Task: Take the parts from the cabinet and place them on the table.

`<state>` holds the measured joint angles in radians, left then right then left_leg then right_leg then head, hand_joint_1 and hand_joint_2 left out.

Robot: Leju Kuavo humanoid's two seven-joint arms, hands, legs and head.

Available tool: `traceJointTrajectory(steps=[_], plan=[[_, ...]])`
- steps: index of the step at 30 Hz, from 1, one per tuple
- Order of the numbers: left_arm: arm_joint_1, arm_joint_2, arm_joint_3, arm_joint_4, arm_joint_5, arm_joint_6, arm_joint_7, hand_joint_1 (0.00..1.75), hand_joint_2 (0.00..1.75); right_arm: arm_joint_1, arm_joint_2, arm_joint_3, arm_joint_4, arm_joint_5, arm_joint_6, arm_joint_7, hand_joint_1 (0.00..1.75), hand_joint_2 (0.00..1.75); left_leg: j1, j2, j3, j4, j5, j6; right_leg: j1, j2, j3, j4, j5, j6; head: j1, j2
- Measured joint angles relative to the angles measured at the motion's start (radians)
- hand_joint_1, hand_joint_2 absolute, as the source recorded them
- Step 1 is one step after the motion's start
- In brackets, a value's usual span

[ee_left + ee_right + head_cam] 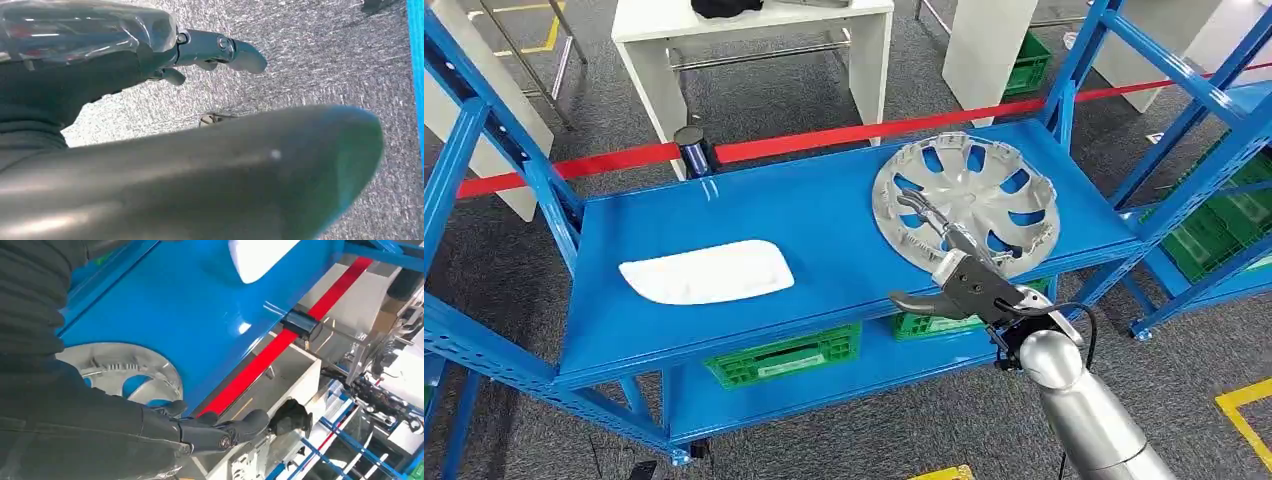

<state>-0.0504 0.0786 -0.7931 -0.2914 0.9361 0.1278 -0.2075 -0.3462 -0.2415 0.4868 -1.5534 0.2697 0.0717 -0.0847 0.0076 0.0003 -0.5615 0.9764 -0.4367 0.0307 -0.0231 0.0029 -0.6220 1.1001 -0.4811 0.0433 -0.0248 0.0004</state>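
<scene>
Hubcap [969, 205], silver with cut-out spokes, lies flat on the blue shelf [824, 215] at its right end, near the front edge. Right hand [959, 270] reaches in from below on a silver arm, fingers stretched over the near part of the hubcap, thumb sticking out to the left over the shelf front; fingers spread, nothing gripped, and contact with the hubcap cannot be judged. Right wrist view has the same hand [220, 432] with dark fingers extended past the hubcap rim [125, 375], not closed on anything. White tray-shaped part [707, 272] sits on the left half of the shelf, well apart from the hubcap. Green crates [784, 358] on the lower shelf level. Red barrier tape [824, 138] runs behind the rack, white table [754, 30] beyond it. Left hand [210, 50] hangs over grey carpet floor [310, 60], fingers loosely extended, holding nothing.
</scene>
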Motion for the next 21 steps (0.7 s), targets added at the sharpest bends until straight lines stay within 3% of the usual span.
traceJointTrajectory(steps=[1, 2, 3, 5, 7, 8, 10, 12, 13, 14, 15, 17, 18, 19, 21], plan=[[0.000, -0.001, 0.000, -0.001, 0.000, 0.000, 0.000, 0.00, 0.00, -0.001, 0.000, 0.000, 0.000, 0.000, 0.000, 0.000, 0.00, 1.75, -0.001, -0.001, -0.003, 0.008, -0.005, -0.007, -0.002, -0.006, 0.043, -0.085, 0.024, 0.003, 0.000, 0.000], [-0.001, 0.001, 0.000, -0.001, 0.000, 0.000, 0.000, 0.00, 0.00, -0.001, 0.000, 0.000, 0.001, 0.000, 0.000, 0.000, 0.00, 1.75, -0.009, -0.002, -0.010, 0.018, -0.010, -0.015, 0.003, -0.005, 0.052, -0.094, 0.016, -0.010, 0.000, 0.000], [0.000, 0.002, 0.000, -0.002, 0.000, 0.000, 0.000, 0.00, 0.00, 0.000, 0.000, 0.001, 0.002, 0.000, 0.000, 0.000, 0.00, 1.75, -0.008, -0.001, -0.014, 0.020, -0.010, -0.016, 0.003, -0.001, 0.046, -0.094, 0.020, -0.022, -0.001, 0.000], [0.001, 0.001, 0.000, -0.002, 0.000, 0.000, 0.001, 0.00, 0.00, 0.001, 0.000, 0.003, 0.003, 0.001, 0.000, 0.000, 0.00, 1.75, -0.005, -0.001, -0.015, 0.019, -0.005, -0.024, 0.008, 0.000, 0.043, -0.092, 0.022, -0.027, -0.001, 0.000], [0.001, 0.001, 0.000, -0.002, 0.000, 0.000, 0.001, 0.00, 0.00, -0.002, -0.001, 0.004, 0.002, 0.000, 0.000, 0.000, 0.00, 1.75, -0.001, -0.001, -0.026, 0.032, -0.020, -0.035, -0.002, 0.001, 0.046, -0.097, 0.026, -0.037, 0.000, 0.000], [0.000, 0.001, 0.000, -0.003, 0.000, 0.000, 0.001, 0.00, 0.00, -0.002, -0.001, 0.005, 0.002, 0.000, 0.000, 0.000, 0.00, 1.75, 0.000, -0.001, -0.043, 0.077, -0.052, -0.042, -0.002, 0.001, 0.046, -0.097, 0.026, -0.045, -0.006, 0.000], [0.000, 0.001, 0.000, -0.003, 0.000, -0.003, 0.001, 0.00, 0.00, -0.004, -0.001, 0.007, 0.003, 0.011, 0.008, 0.013, 0.00, 1.75, 0.003, -0.001, -0.077, 0.153, -0.091, -0.046, -0.001, 0.001, 0.045, -0.096, 0.028, -0.048, -0.006, 0.000], [0.001, 0.001, 0.000, -0.003, -0.004, -0.023, 0.009, 0.00, 0.00, -0.068, -0.015, 0.044, 0.066, 0.066, 0.040, 0.098, 0.00, 1.75, 0.004, -0.001, -0.154, 0.313, -0.147, -0.050, 0.000, 0.002, 0.041, -0.096, 0.030, -0.051, -0.006, 0.000], [-0.003, 0.001, -0.001, -0.003, -0.005, -0.032, 0.012, 0.00, 0.00, -0.127, -0.016, 0.079, 0.165, 0.080, 0.040, 0.093, 0.00, 1.75, 0.004, -0.001, -0.177, 0.353, -0.147, -0.049, 0.001, 0.007, 0.040, -0.095, 0.031, -0.052, -0.006, 0.000], [-0.010, 0.000, -0.001, -0.003, -0.005, -0.035, 0.014, 0.00, 0.00, -0.165, -0.017, 0.099, 0.247, 0.083, 0.036, 0.073, 0.00, 1.75, 0.004, -0.001, -0.173, 0.335, -0.125, -0.047, 0.002, 0.009, 0.041, -0.095, 0.031, -0.052, -0.007, 0.000], [-0.014, -0.001, -0.001, -0.003, -0.005, -0.039, 0.015, 0.00, 0.00, -0.193, -0.020, 0.108, 0.300, 0.086, 0.034, 0.054, 0.00, 1.75, 0.004, -0.001, -0.146, 0.270, -0.085, -0.044, 0.003, 0.008, 0.042, -0.095, 0.030, -0.052, -0.006, 0.000], [-0.015, -0.001, -0.002, -0.003, -0.005, -0.042, 0.017, 0.00, 0.00, -0.246, -0.021, 0.128, 0.382, 0.088, 0.032, 0.039, 0.00, 1.75, 0.002, -0.002, -0.055, 0.088, 0.001, -0.032, 0.005, 0.008, 0.045, -0.096, 0.031, -0.051, -0.006, 0.000], [-0.017, 0.001, -0.002, -0.003, -0.005, -0.043, 0.017, 0.00, 0.00, -0.266, -0.019, 0.139, 0.409, 0.090, 0.032, 0.039, 0.00, 1.75, -0.001, -0.005, -0.031, 0.039, 0.000, -0.026, 0.003, 0.008, 0.045, -0.097, 0.031, -0.050, -0.006, 0.000], [-0.020, 0.001, -0.002, -0.003, -0.005, -0.045, 0.018, 0.00, 0.00, -0.290, -0.020, 0.153, 0.447, 0.094, 0.032, 0.042, 0.00, 1.75, -0.008, -0.005, -0.020, 0.027, -0.005, -0.021, 0.009, 0.009, 0.038, -0.095, 0.035, -0.043, -0.006, 0.000], [-0.023, 0.001, -0.003, -0.003, -0.005, -0.048, 0.019, 0.00, 0.00, -0.309, -0.022, 0.177, 0.497, 0.106, 0.039, 0.052, 0.00, 1.75, -0.010, -0.004, -0.024, 0.028, -0.005, -0.020, 0.006, 0.008, 0.035, -0.099, 0.039, -0.035, -0.005, 0.000]])
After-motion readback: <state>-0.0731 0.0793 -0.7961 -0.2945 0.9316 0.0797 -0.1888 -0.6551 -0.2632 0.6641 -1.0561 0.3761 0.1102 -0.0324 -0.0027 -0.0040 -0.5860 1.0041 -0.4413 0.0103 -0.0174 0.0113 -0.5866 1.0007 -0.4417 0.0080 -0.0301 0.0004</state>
